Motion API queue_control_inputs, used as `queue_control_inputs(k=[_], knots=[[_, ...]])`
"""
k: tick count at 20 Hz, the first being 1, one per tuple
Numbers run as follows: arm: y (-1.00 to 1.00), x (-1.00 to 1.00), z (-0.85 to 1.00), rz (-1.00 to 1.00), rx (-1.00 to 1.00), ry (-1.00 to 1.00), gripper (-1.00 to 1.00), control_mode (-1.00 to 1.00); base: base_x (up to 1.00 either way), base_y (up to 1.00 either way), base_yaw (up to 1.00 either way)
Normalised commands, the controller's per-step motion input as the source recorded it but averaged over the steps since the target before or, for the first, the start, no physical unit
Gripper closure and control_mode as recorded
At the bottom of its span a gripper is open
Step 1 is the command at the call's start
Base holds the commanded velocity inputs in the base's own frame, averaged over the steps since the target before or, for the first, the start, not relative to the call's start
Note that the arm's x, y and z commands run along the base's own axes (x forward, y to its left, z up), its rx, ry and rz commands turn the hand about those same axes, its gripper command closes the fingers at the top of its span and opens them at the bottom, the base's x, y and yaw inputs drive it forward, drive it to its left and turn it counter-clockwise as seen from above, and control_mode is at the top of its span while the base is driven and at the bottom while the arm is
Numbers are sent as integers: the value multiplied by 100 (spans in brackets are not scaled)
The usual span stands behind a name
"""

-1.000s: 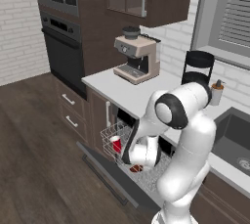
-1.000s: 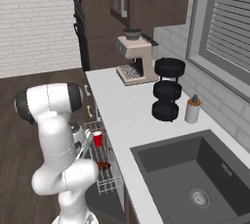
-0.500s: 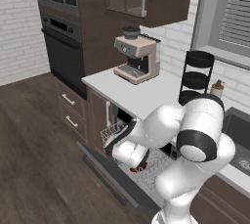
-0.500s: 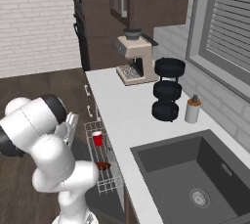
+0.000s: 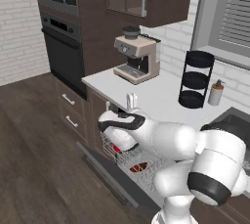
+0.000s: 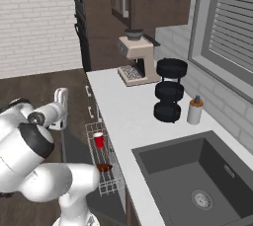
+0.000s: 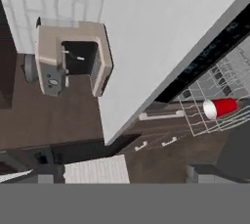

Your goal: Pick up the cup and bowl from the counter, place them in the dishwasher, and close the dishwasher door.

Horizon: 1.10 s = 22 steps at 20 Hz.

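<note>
Cup and bowl sit in dishwasher rack

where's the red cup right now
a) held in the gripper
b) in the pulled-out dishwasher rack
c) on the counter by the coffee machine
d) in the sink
b: the cup stands in the white wire rack of the open dishwasher, with the bowl further along the same rack, and nothing grips it.

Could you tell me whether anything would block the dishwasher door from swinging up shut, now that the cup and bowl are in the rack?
The silver-white wire rack, holding the red plastic cup and reddish-brown bowl, stands pulled out over the flat dark dishwasher door; it likely must slide in first.
</note>
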Motion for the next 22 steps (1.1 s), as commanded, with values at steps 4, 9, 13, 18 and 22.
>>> queue_control_inputs(k=[4,9,13,18,22], knots=[[-68,-22,100,16,-29,-33,-100,-100,0,0,0],[-77,-22,100,12,-51,-17,-100,-100,0,0,0],[-61,-32,100,13,-49,-5,-100,-100,0,0,0],[-5,-47,89,12,-59,51,-100,-100,0,0,0],[6,-34,45,8,-66,83,-100,-100,0,0,0]])
